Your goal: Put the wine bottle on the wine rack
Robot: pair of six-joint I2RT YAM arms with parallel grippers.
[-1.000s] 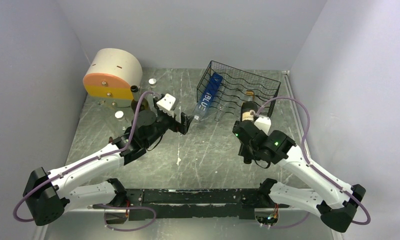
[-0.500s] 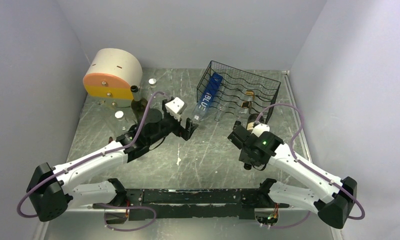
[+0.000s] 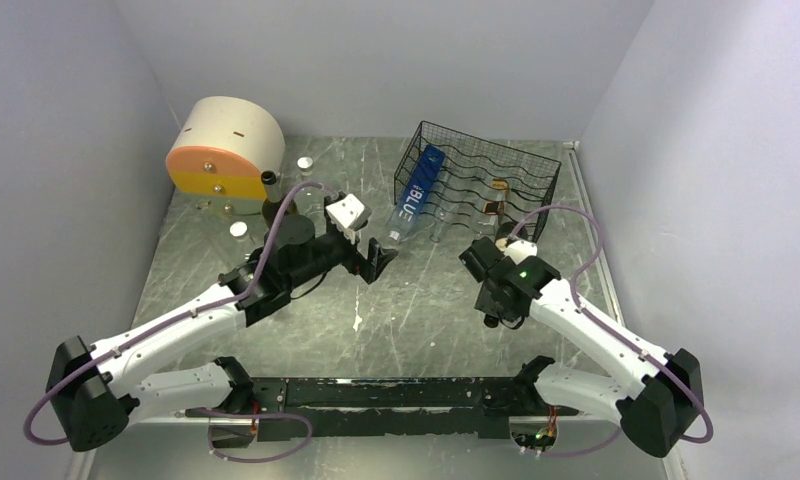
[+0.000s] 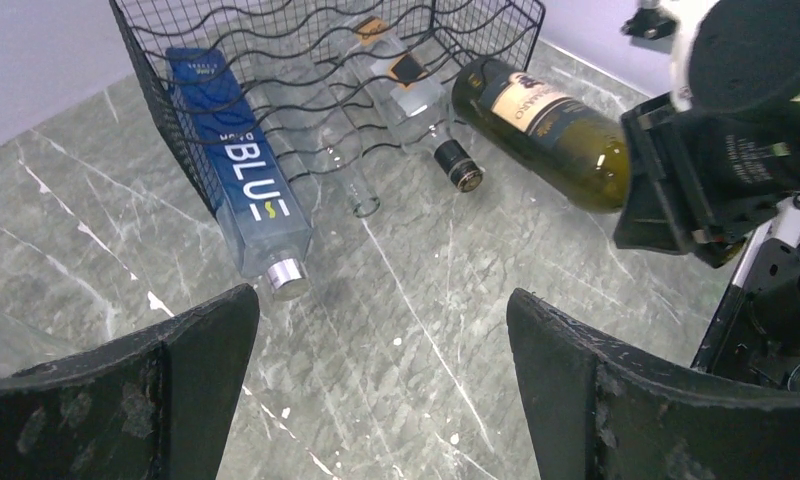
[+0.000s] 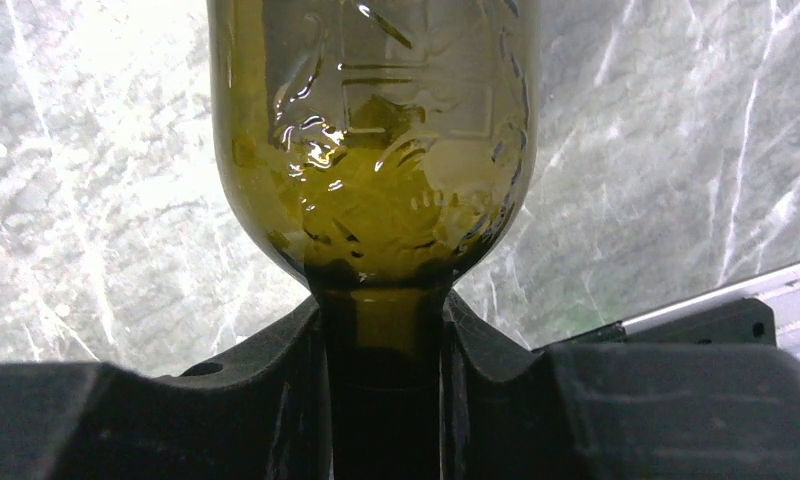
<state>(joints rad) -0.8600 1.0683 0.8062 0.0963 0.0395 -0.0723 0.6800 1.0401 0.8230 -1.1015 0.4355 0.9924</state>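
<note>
The wine bottle (image 4: 536,130) is dark green glass with a cream label. It hangs tilted just in front of the wine rack's right end, base toward the rack. My right gripper (image 5: 386,330) is shut on its neck; the wrist hides most of the bottle in the top view. The black wire rack (image 4: 306,60) holds a blue bottle (image 4: 238,180) and two clear bottles (image 4: 416,110). My left gripper (image 4: 381,310) stands open above the bare table, just in front of the blue bottle's silver cap, with nothing between its fingers.
A cream and orange drum-shaped box (image 3: 221,150) stands at the back left. A dark bottle (image 3: 272,195) stands behind the left arm. Two clear bottles with white caps (image 3: 238,229) stand near it. Grey walls close in both sides and the back.
My right arm has drawn in and turned, tipping the wine bottle toward the rack's right side. The left gripper has edged toward the front and slightly right. Both grippers kept their state.
</note>
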